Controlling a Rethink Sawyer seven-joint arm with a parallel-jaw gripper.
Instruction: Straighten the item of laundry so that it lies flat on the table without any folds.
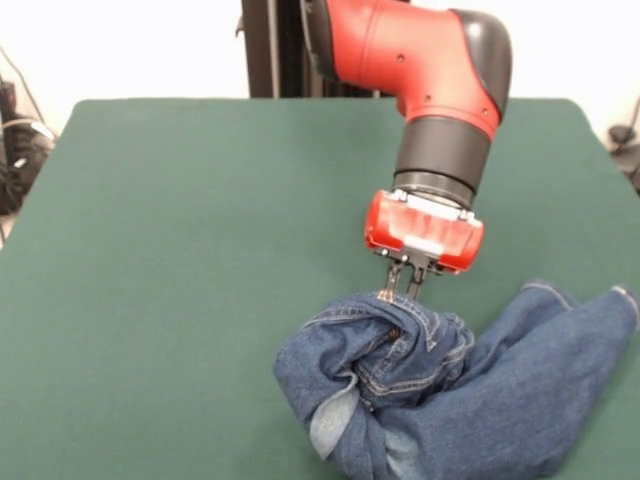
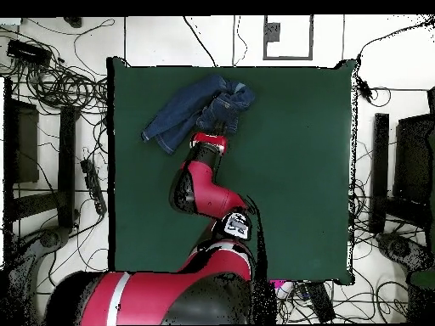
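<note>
The small blue denim jeans (image 1: 460, 390) lie crumpled near the front right of the dark green table (image 1: 180, 250). The waist end is bunched into a raised heap and the legs trail off to the right. My gripper (image 1: 400, 292) slants down from the red hand and its fingers stand close together, shut on the top edge of the bunched waist part. In the overhead view the jeans (image 2: 189, 109) lie at the table's (image 2: 297, 170) far side, left of the middle. There the bunched denim hides the fingertips.
The red and black arm (image 2: 200, 191) reaches across the middle of the table. Cables and equipment (image 2: 59, 85) lie on the floor around the table. The jeans' legs (image 1: 610, 320) reach close to the right edge in the front view.
</note>
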